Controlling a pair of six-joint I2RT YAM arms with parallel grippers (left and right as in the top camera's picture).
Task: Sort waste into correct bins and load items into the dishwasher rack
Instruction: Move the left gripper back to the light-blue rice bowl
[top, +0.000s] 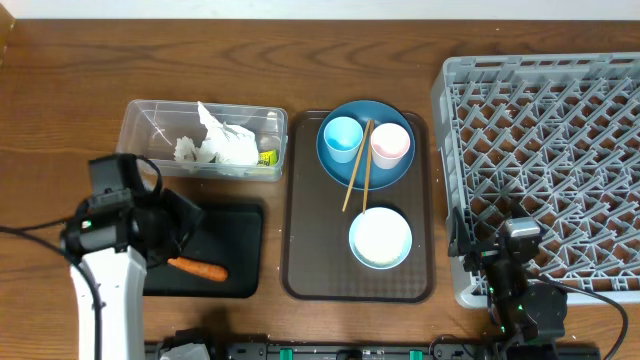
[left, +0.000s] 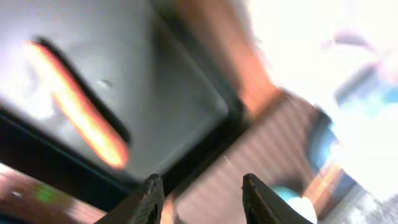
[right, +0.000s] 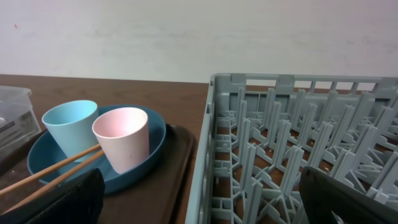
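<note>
The orange carrot (top: 198, 268) lies in the black tray (top: 240, 225). My left gripper (top: 182, 228) hangs open and empty over that tray; its blurred wrist view shows the carrot (left: 81, 109) beyond the open fingers (left: 202, 199). The clear tub (top: 150, 120) holds crumpled napkins (top: 225, 140) and the yellow-green wrapper (top: 267, 157). The dark blue plate (top: 375, 170) carries the light blue cup (top: 342, 137), the pinkish cup (top: 390, 144) and the chopsticks (top: 357, 165). The bowl (top: 380, 238) stands near it. My right gripper (top: 487, 240) is wide open and empty, straddling the left wall of the grey rack (top: 540, 130). The bowl looks filled with white rice.
Plate and bowl sit on a larger brown serving tray (top: 300, 270) between the bins and the rack. The right wrist view shows the rack (right: 298, 124), both cups (right: 69, 124) (right: 122, 143), the chopsticks (right: 50, 171) and a white wall behind.
</note>
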